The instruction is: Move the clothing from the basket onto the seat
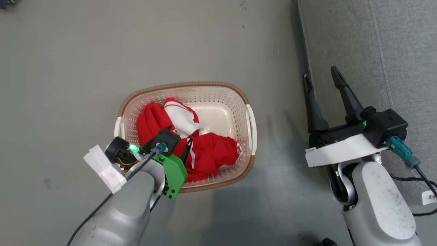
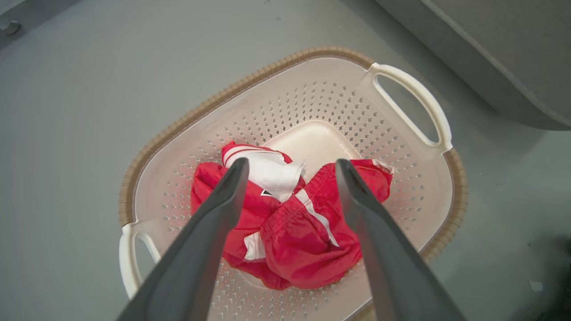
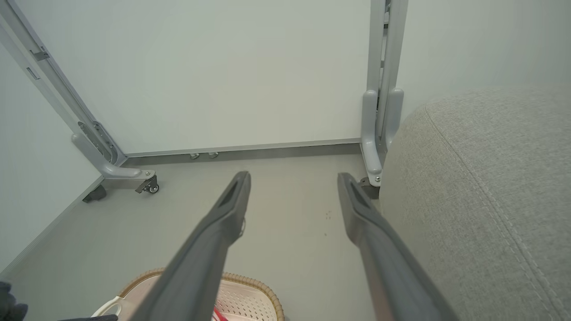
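Red clothing bunched in basket on floor; seat to right. Left tool spread apart above heap; right tool apart, empty. Best: drop centred, pinch thick fold, clear of basket wall.

The red clothing is lying bunched in the basket. The left gripper is hanging over it; the right gripper, 2 fingers spread, is hovering at the seat edge.
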Tool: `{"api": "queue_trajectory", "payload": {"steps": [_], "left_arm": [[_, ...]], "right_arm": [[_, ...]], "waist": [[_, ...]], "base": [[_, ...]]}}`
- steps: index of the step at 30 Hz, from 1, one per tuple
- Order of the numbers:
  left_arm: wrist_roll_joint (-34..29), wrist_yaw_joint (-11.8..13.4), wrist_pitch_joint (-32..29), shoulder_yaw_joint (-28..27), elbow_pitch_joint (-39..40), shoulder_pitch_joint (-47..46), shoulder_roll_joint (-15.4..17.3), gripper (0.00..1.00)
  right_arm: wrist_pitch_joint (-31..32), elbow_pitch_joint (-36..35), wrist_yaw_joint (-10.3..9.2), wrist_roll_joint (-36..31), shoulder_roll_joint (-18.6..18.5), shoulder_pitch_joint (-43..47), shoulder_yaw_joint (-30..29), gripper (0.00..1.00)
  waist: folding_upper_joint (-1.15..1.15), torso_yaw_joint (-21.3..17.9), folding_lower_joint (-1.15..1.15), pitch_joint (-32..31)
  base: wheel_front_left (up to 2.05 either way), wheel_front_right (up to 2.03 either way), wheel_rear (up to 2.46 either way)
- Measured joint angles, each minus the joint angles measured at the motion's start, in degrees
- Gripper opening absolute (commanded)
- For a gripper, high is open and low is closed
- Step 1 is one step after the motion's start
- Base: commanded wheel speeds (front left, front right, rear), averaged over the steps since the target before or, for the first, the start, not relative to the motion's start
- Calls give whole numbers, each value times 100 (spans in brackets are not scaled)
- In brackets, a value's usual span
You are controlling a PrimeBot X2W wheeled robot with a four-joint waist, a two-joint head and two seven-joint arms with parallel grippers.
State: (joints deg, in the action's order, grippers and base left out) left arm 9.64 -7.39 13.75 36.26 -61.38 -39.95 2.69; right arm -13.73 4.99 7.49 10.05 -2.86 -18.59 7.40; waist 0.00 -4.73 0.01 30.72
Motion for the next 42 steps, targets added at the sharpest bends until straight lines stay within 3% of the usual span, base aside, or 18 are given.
{"api": "queue_trajectory", "payload": {"steps": [13,36,37,38,39,42], "left_arm": [[32,54,-270,111,-1038,-777,180,100],[182,58,-1400,226,-1228,-1229,734,100],[193,57,-1482,231,-1228,-1233,738,75],[209,52,-1569,245,-1234,-1234,738,7],[212,51,-1596,261,-1236,-1234,737,0],[227,41,-1678,291,-1239,-1247,736,0]], "right_arm": [[-125,-94,0,333,-2,-403,231,100],[-127,-323,0,1045,-2,-775,603,100],[-126,-321,0,1046,-1,-787,608,100],[-126,-315,0,1050,-1,-815,610,100],[-127,-313,0,1053,-1,-827,610,100],[-127,-311,0,1051,-1,-850,602,100]], "waist": [[0,-354,0,1260],[0,-1096,-1,2478],[0,-1117,-1,2499],[0,-1140,-1,2525],[0,-1142,-1,2529],[0,-1123,-1,2517]], "base": [[0,0,0],[0,0,0],[0,0,0],[0,0,0],[0,0,0],[0,0,0]]}}
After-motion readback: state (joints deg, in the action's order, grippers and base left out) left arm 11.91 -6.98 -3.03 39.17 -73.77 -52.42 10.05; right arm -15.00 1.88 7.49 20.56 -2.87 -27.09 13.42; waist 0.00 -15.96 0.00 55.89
